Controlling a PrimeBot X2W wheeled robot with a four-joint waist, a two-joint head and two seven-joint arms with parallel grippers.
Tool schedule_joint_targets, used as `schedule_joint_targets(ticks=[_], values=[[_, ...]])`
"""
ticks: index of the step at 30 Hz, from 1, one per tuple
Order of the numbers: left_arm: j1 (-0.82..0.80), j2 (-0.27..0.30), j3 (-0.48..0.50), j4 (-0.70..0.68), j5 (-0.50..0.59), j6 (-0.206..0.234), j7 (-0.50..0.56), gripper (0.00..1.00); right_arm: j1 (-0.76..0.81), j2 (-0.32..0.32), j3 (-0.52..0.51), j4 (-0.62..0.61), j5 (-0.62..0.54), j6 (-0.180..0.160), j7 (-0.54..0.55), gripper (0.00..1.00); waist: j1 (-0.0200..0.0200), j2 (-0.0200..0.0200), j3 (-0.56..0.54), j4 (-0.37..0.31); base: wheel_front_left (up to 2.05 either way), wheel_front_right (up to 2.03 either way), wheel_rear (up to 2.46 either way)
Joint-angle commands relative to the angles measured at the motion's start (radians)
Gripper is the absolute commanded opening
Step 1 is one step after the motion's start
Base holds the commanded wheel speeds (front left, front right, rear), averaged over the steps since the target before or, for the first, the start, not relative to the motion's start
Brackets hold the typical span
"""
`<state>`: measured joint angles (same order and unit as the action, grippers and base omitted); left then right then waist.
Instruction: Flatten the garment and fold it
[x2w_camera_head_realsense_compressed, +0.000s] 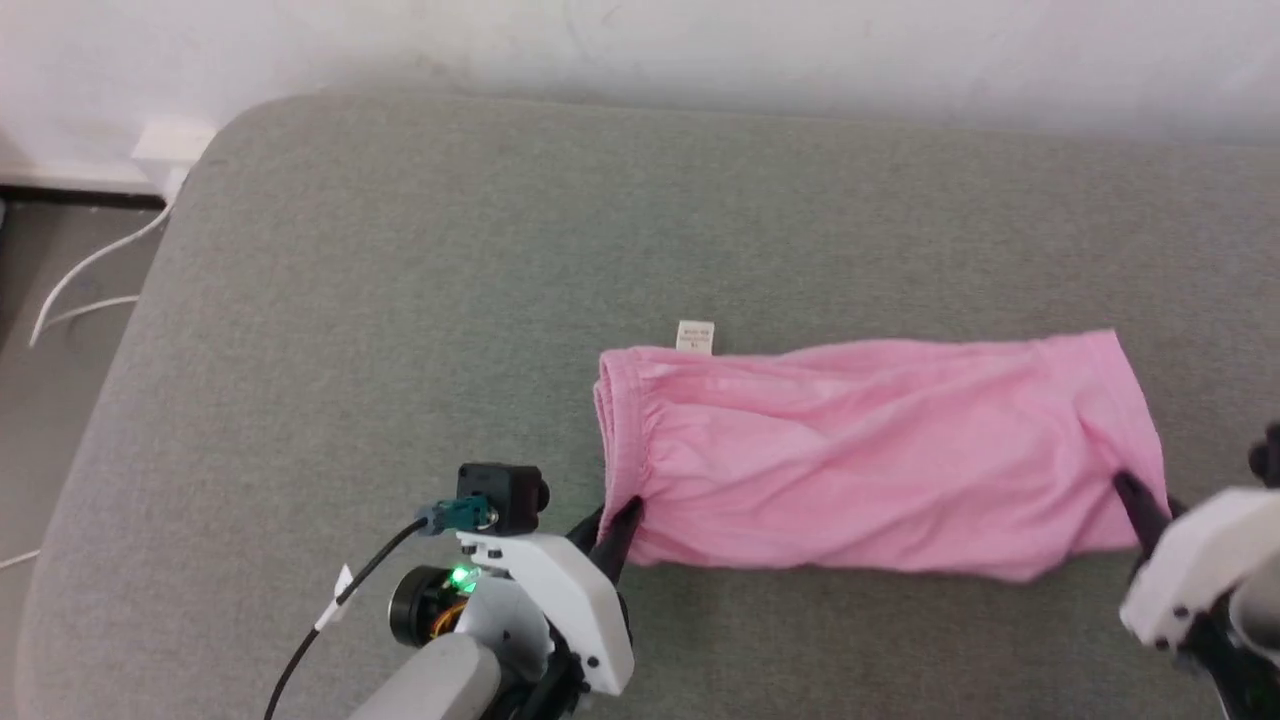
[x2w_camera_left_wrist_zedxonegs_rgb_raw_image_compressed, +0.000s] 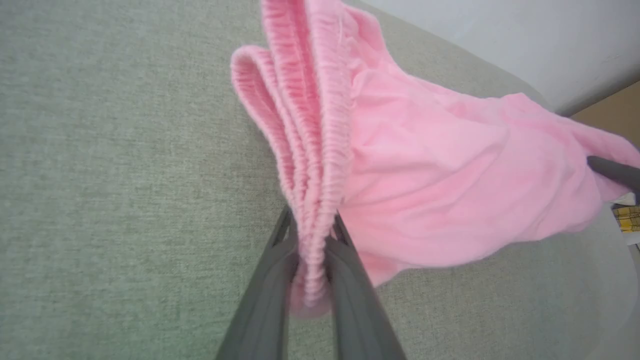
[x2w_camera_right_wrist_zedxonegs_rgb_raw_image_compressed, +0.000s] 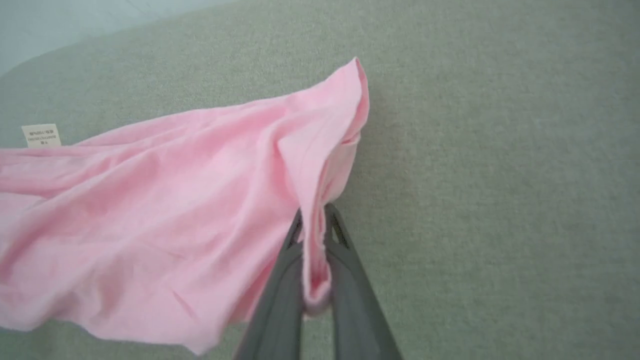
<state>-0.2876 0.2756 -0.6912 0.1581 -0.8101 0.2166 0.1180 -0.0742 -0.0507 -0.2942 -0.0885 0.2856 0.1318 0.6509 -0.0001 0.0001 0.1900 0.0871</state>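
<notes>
The garment (x2w_camera_head_realsense_compressed: 880, 455), a pair of light-pink shorts, lies as a long band across the grey-green cushion (x2w_camera_head_realsense_compressed: 400, 300), gathered waistband on the left and a small white label (x2w_camera_head_realsense_compressed: 695, 337) at its far edge. My left gripper (x2w_camera_head_realsense_compressed: 622, 512) is shut on the near corner of the waistband; the left wrist view shows the ribbed elastic (x2w_camera_left_wrist_zedxonegs_rgb_raw_image_compressed: 312, 150) pinched between my fingers (x2w_camera_left_wrist_zedxonegs_rgb_raw_image_compressed: 270, 295). At the other end my right gripper (x2w_camera_head_realsense_compressed: 1135, 490) is shut on the near corner of the leg hem, and the right wrist view shows that hem (x2w_camera_right_wrist_zedxonegs_rgb_raw_image_compressed: 315, 250) clamped between the dark fingers (x2w_camera_right_wrist_zedxonegs_rgb_raw_image_compressed: 350, 295).
The cushion ends at a white wall (x2w_camera_head_realsense_compressed: 700, 40) behind. At the left, beyond the cushion's rounded edge, white cables (x2w_camera_head_realsense_compressed: 90, 270) trail over the floor from a wall socket (x2w_camera_head_realsense_compressed: 165, 145). Bare cushion lies left of and behind the shorts.
</notes>
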Motion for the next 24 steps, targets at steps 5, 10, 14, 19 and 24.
schedule_joint_targets(ticks=[5, 10, 14, 19, 24], values=[[0.046, 0.048, -0.017, -0.072, -0.017, 0.03, 0.08, 0.0, 0.103, 0.0, 0.002, -0.005, 0.023, -0.001, 0.012, 0.0, 0.0001, -0.0001, -0.008, -0.043, 0.0, 0.0, 0.0], [0.056, 0.043, -0.031, -0.049, -0.029, 0.028, 0.1, 0.0, 0.1, 0.0, 0.026, 0.111, 0.023, -0.001, -0.069, 0.0, 0.0001, -0.0001, 0.007, -0.056, 0.0, 0.0, 0.0], [0.055, 0.023, -0.029, 0.002, -0.026, 0.026, 0.067, 1.0, 0.083, 0.0, 0.022, 0.204, 0.019, -0.001, -0.14, 1.0, 0.0001, -0.0001, 0.004, -0.058, 0.0, 0.0, 0.0], [0.065, 0.008, 0.012, 0.01, -0.014, 0.037, -0.041, 1.0, 0.071, 0.0, -0.016, 0.211, 0.018, -0.001, -0.238, 1.0, 0.0001, -0.0001, -0.015, -0.052, 0.0, 0.0, 0.0], [0.075, 0.025, 0.08, -0.024, 0.026, 0.041, -0.219, 1.0, 0.05, 0.0, -0.029, 0.162, 0.013, -0.001, -0.311, 1.0, 0.0001, -0.0001, -0.022, -0.053, 0.0, 0.0, 0.0]])
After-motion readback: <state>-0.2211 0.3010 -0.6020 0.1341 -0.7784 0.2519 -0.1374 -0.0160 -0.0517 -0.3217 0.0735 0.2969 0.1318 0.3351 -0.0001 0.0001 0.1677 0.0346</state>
